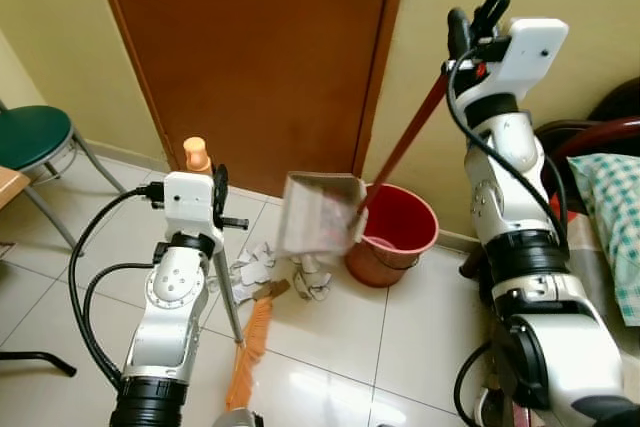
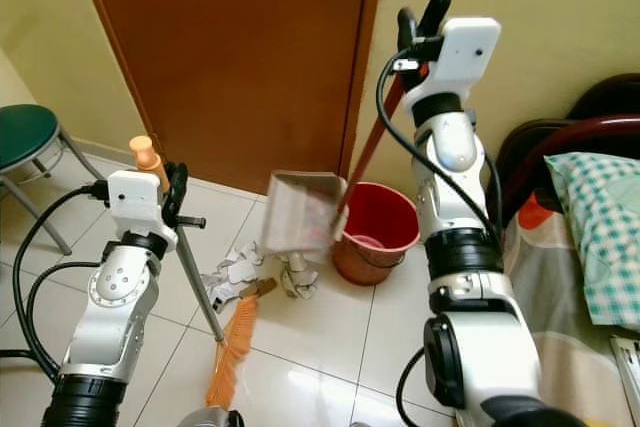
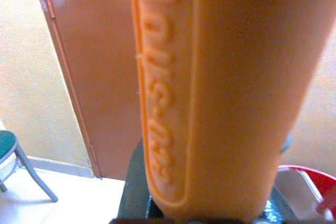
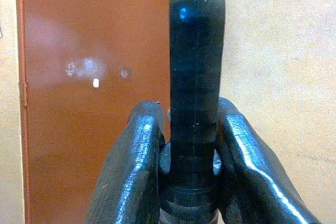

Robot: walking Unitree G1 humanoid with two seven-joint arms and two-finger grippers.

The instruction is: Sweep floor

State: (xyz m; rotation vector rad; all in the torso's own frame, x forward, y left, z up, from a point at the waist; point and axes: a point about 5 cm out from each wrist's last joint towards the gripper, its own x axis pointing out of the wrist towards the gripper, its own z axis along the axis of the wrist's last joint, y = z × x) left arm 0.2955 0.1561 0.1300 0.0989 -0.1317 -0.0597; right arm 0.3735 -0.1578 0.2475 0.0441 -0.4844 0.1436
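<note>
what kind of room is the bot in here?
Probably a bedroom corner in a home: a brown door with a round knob, a checked pillow at the right, a green stool on the tiled floor.

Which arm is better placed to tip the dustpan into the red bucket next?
The right. The right gripper is shut on the dustpan handle, and the dustpan hangs tilted beside the red bucket. The left gripper holds the broom by the paper scraps.

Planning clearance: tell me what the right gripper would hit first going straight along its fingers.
Judging by the wrist view, the right gripper, shut on the black dustpan handle, points at the brown wooden door; depth unclear.
</note>
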